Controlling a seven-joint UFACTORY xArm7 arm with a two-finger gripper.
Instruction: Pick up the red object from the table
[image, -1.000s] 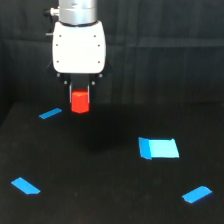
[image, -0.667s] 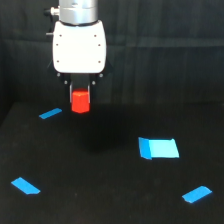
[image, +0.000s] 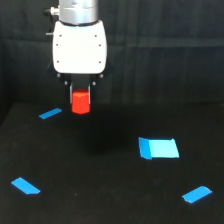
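Red block (image: 80, 101) hangs pinched in the gripper (image: 80, 95), lifted clear of the black table (image: 100, 200) (blue tape strip (image: 50, 113) just to the exterior view's left, blue rectangle (image: 159, 148) lower right).

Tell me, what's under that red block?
Under the red block only the bare black table shows; the block looks lifted. The gripper pinches its upper sides, so the grip itself is visible.

The rounded white plastic gripper (image: 80, 89) body bore small dark screw dots near its corners. A silver-grey cylindrical metal wrist (image: 77, 11) sat above; short dark fingers projected below.
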